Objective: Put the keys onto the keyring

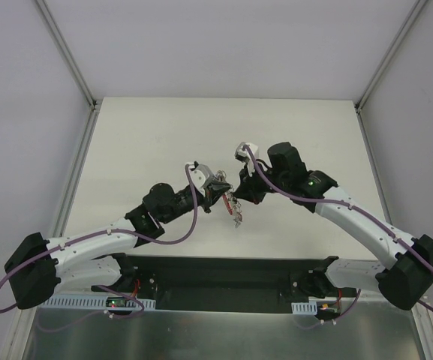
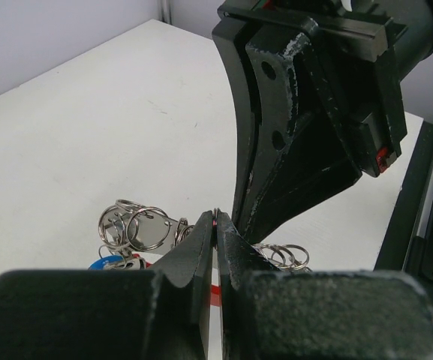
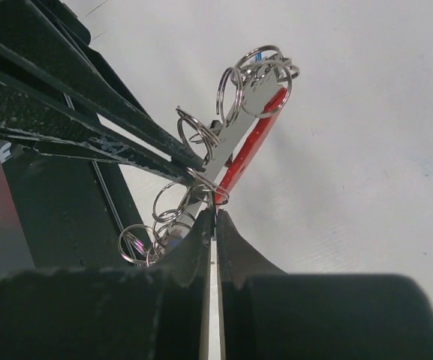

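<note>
Item: keyring, a bunch of silvery split rings with a red tag, held between both arms with the table beneath it. The left gripper has its jaws clamped fully together on the keyring at the red tag, apparently to anchor the bunch, and the right gripper is pinched equally tight on one small ring of the keyring just beside that hold, probably to steady it for threading. Of the keys, one blue head shows low in the keyring's cluster; whether it is threaded cannot be told
</note>
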### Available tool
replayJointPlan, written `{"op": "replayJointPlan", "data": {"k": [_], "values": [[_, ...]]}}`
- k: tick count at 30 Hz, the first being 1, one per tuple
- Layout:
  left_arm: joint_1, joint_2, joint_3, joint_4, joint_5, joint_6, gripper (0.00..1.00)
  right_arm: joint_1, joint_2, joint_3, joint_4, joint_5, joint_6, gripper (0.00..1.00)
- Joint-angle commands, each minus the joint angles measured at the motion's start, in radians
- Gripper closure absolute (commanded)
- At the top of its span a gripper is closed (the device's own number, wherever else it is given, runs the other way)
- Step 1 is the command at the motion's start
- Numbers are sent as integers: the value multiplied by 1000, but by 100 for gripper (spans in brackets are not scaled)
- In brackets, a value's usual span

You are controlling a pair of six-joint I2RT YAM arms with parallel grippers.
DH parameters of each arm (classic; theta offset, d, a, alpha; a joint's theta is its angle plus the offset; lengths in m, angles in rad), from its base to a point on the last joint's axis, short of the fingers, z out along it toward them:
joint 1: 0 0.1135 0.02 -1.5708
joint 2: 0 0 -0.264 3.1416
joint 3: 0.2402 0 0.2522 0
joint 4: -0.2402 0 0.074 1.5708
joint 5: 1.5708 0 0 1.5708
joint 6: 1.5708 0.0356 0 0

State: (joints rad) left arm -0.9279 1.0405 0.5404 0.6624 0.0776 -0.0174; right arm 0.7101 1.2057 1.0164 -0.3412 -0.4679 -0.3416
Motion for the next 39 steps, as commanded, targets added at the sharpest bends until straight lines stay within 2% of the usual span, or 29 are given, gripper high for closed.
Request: {"op": "replayJointPlan", "data": {"k": [1, 3, 8, 14, 19, 22, 26, 33, 39], "values": [[21, -57, 4, 154, 1, -35, 100, -8, -12, 13, -19, -12, -3, 99], [21, -68, -5, 122, 10, -23, 100, -8, -27, 34, -62, 52, -37, 99], [23, -108, -43, 34, 10, -12, 79, -6, -47, 152, -185, 155, -137, 99], [26, -99, -46, -10, 34, -3, 66, -1, -23, 257, -262, 117, -221, 99], [47, -37, -7, -30, 131, 46, 62, 11, 6, 300, -338, 83, -292, 99], [99, -8, 38, -50, 244, 53, 60, 12, 17, 321, -386, 74, -329, 99], [198, 15, 73, -75, 483, 48, 59, 14, 20, 335, -420, 74, -352, 99], [221, 87, 185, -187, 762, 149, 55, 22, 29, 349, -453, 69, -370, 99], [222, 147, 239, -221, 860, 175, 54, 32, 32, 358, -470, 81, -378, 99]]}}
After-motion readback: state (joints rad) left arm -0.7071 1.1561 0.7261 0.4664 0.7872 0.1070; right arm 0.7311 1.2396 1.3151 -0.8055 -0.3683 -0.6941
